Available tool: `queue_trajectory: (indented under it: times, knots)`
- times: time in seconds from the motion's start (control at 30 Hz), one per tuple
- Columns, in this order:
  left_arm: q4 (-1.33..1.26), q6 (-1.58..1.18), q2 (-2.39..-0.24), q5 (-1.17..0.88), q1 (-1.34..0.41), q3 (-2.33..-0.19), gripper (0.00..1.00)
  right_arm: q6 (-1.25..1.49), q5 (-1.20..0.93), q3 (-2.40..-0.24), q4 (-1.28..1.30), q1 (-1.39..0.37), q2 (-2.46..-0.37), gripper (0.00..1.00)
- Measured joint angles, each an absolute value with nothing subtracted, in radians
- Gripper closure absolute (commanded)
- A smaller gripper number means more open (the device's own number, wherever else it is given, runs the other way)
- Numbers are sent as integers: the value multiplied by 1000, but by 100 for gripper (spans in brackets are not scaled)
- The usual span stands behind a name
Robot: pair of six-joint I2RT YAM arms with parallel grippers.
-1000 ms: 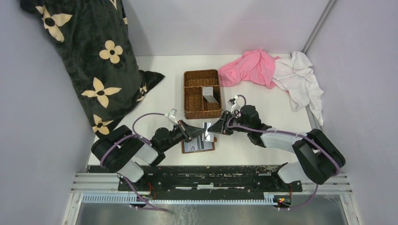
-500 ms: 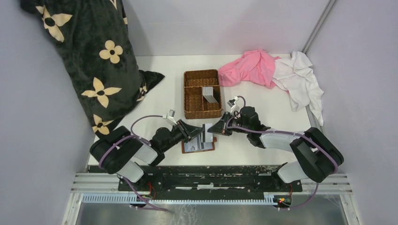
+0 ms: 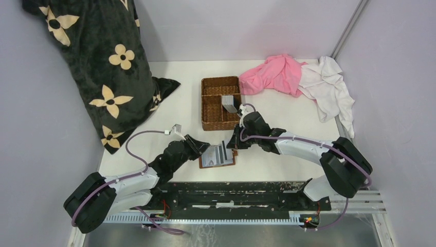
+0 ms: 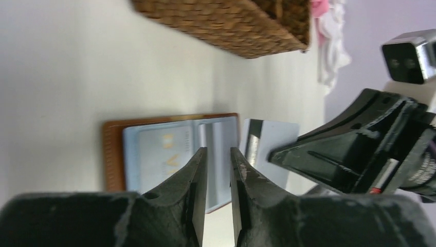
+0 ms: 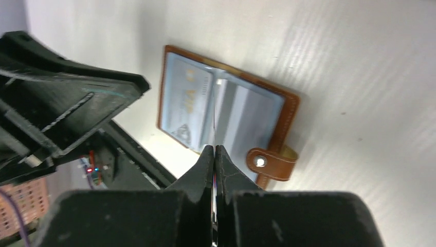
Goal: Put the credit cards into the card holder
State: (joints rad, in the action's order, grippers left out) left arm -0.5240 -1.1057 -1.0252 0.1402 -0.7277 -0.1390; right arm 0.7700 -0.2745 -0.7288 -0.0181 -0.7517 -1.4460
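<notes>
Pinching a credit card (image 4: 271, 138) by one end, the right gripper (image 5: 214, 150) had its fingers pressed fully together on the thin plastic. From its own wrist view the card showed only as a fine edge. That card stood tilted over the right-hand half of the card holder (image 5: 252, 116). Whether its free end already touched a slot or hung just above it could not be told.

The holder lay open and flat on the white table (image 3: 169, 103), with its snap tab (image 5: 271, 162) flopped out to the side. Just beside its other half hovered the left gripper (image 4: 217, 152), its fingers a narrow gap apart with nothing between them.

By my reading the job was partly done. A bluish card (image 5: 186, 100) appeared to be seated in the left pocket, while the pinched card had yet to be slid home. Farther out, more grey cards (image 3: 230, 104) stood on edge in a compartment of the wicker basket (image 3: 213, 116), so further trips looked likely.
</notes>
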Motion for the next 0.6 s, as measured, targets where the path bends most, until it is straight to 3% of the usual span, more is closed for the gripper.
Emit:
queue_trajectory:
  times: [0.3, 0.6]
  knots:
    - [-317, -1064, -1030, 228, -739, -139, 78, 712, -167, -809, 151, -755, -1533, 99]
    - [-319, -1064, -1132, 259, -762, -174, 79, 681, -106, -846, 242, -757, -1518, 99]
